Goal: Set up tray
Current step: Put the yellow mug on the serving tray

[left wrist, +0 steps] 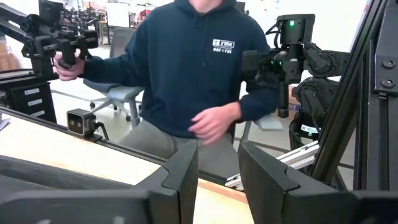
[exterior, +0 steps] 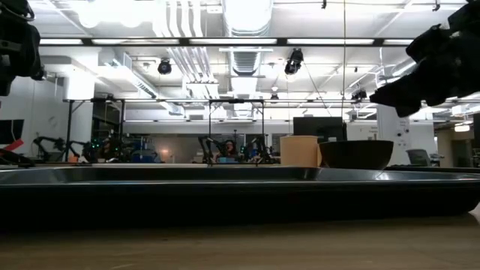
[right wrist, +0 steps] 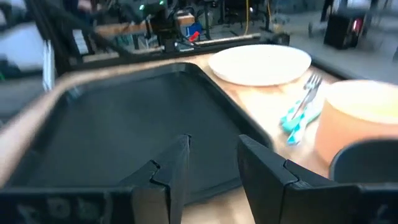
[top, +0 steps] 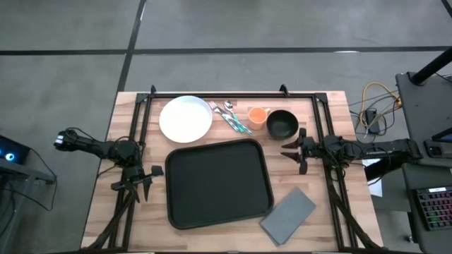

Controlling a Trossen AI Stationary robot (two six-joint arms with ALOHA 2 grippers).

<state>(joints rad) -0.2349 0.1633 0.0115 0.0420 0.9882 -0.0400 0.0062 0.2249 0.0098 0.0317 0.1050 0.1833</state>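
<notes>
Wooden counter (top: 99, 204) carries everything. Tray (top: 218, 182) sits flat mid-counter, black, raised rim, nothing on it — fills the foreground edge-on in the low view (exterior: 225, 187). White plate (top: 186, 118) lies just beyond the tray's far-left corner, apart from it; also visible past the tray in the right wrist view (right wrist: 260, 63). Grey napkin (top: 287, 214) lies off the tray's near-right corner, angled, very close to the rim. Dark bowl (top: 282, 124) beyond the tray's far-right corner, orange cup (top: 258, 116) just beside it on the plate side. Cutlery with teal handles (top: 230, 116) lies between plate and cup. Left gripper (top: 139, 185) hovers off the tray's left edge, jaws released with a gap between them, nothing in them (left wrist: 217, 180). Right gripper (top: 292, 150) hovers by the tray's right edge, near the bowl, jaws parted and empty (right wrist: 211, 168) — pointing across the tray. A person in a dark hoodie (left wrist: 193, 68) stands behind the counter in the left wrist view.
</notes>
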